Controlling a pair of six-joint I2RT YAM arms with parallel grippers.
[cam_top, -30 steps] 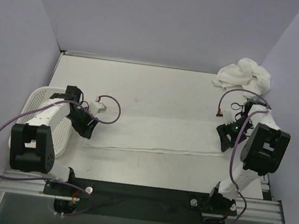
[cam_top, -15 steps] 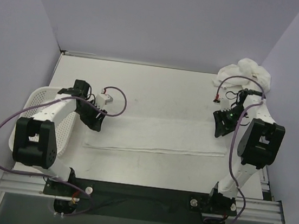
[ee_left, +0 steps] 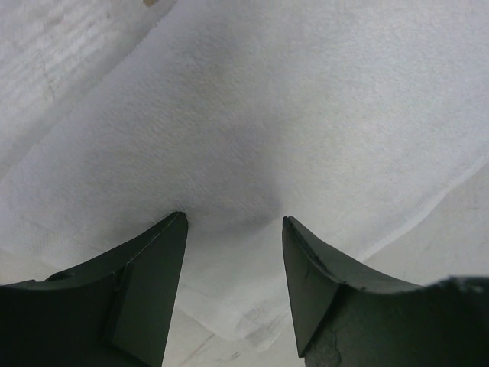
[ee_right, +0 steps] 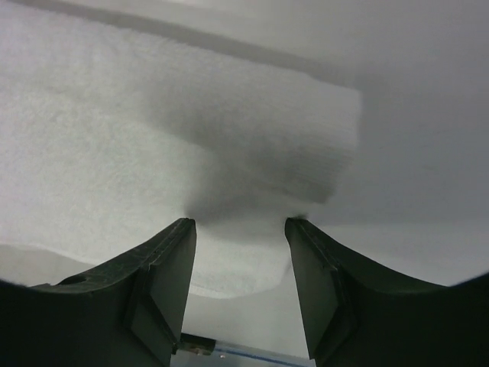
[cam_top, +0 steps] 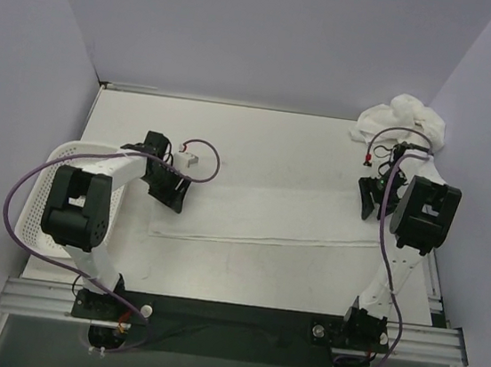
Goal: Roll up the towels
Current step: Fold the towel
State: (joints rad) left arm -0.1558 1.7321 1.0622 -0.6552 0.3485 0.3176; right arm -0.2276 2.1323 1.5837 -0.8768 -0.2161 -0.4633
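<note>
A long white towel (cam_top: 264, 217) lies flat across the middle of the table, left to right. My left gripper (cam_top: 175, 195) is at its left end, jaws open, tips pressed down on the cloth. In the left wrist view the towel (ee_left: 267, 115) covers most of the frame and dimples between the fingertips of the gripper (ee_left: 233, 218). My right gripper (cam_top: 371, 197) is at the towel's right end, jaws open. In the right wrist view its gripper (ee_right: 239, 220) presses on the towel (ee_right: 153, 138) near the corner. Neither gripper holds cloth between its fingers.
A heap of crumpled white towels (cam_top: 403, 120) lies at the back right corner. A white perforated basket (cam_top: 49, 179) stands at the left edge of the table (cam_top: 260, 140). Purple cables loop from both wrists. Walls close in the table on three sides.
Both grippers moved away from the near edge toward the back. The left one also moved right, onto the towel's left end. The towel's left end shifted slightly right.
</note>
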